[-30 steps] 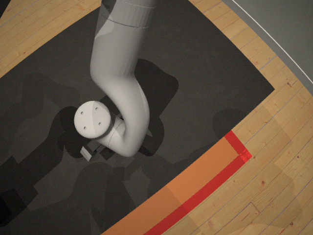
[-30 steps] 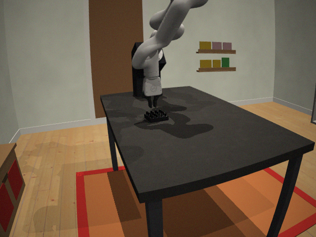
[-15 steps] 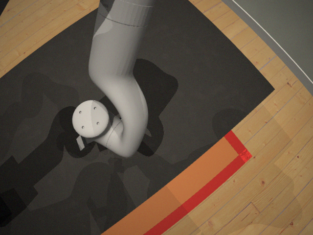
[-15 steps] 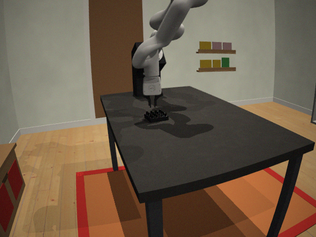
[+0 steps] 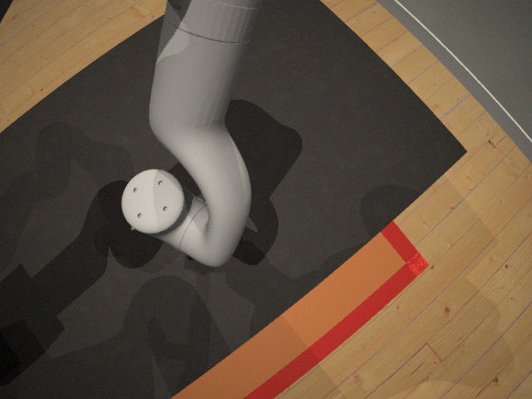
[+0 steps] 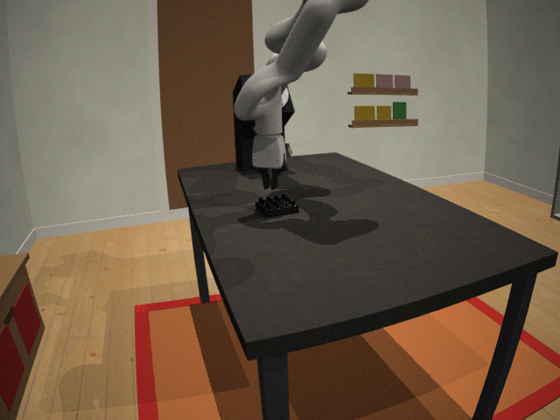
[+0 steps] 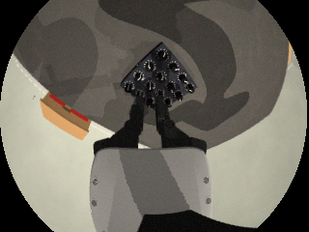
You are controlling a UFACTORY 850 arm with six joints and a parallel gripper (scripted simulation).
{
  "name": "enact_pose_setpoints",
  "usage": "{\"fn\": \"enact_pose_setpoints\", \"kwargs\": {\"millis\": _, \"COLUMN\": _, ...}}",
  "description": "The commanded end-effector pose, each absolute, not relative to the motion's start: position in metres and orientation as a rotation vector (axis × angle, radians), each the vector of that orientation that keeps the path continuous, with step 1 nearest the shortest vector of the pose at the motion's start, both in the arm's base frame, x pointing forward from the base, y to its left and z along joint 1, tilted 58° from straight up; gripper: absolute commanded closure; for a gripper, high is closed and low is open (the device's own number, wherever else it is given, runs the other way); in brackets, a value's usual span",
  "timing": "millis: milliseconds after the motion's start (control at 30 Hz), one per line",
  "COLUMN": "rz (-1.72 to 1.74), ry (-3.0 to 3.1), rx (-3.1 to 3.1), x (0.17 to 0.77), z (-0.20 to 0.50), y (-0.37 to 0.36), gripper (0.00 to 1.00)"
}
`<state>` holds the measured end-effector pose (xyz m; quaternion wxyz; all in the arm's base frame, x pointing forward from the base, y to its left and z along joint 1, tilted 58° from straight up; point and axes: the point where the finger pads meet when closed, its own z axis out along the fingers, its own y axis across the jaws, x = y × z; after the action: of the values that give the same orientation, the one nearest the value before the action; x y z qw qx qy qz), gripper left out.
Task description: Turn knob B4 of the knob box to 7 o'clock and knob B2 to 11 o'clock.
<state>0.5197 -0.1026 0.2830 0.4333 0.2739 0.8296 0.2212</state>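
The knob box is a small black block with several rows of dark knobs, standing on the black table toward its far left part. In the wrist view it lies turned like a diamond just beyond my fingertips. The knob lines and names are too small to read. My gripper hangs straight down a little above the box's rear-left part, clear of the knobs. Its fingers stand close together with only a narrow gap and hold nothing. In the overhead view my arm hides the box.
The robot's dark base column stands at the table's far edge behind the box. The table's left edge runs close to the box. Wall shelves with coloured boxes and a low cabinet stand off the table.
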Motion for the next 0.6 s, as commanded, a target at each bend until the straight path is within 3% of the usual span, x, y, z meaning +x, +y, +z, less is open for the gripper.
{"fn": "enact_pose_setpoints", "kwargs": {"millis": 0, "rz": 0.648, "ry": 2.036, "rx": 0.845, "x": 0.5188, "z": 0.2837, "y": -0.1029, "gripper": 0.81}}
{"fn": "enact_pose_setpoints", "kwargs": {"millis": 567, "rz": 0.915, "ry": 1.829, "rx": 1.370, "x": 0.5162, "z": 0.2852, "y": -0.1032, "gripper": 0.81}}
